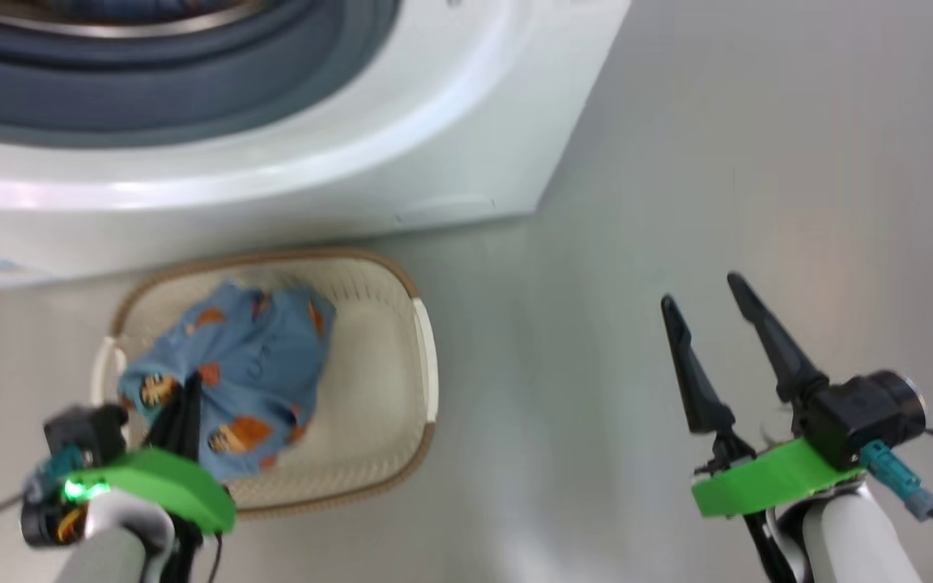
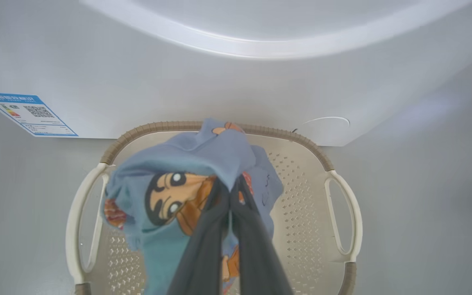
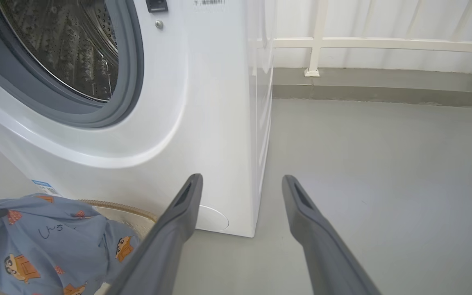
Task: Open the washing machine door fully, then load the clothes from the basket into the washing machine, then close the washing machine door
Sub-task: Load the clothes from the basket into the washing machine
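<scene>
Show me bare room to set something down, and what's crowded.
Bare: grey floor between the cream perforated plastic basket and the open right gripper, beside the white washing machine. The basket's right half too. Crowded: its left half, where the shut left gripper holds the light blue cartoon-print garment.

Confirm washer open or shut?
Open: steel drum and grey gasket lie bare in the washer front.

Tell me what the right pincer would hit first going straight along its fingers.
Probably the washing machine, near its lower front corner: the open right pincer aims about there over the floor. Depth is unclear; it might pass beside it.
</scene>
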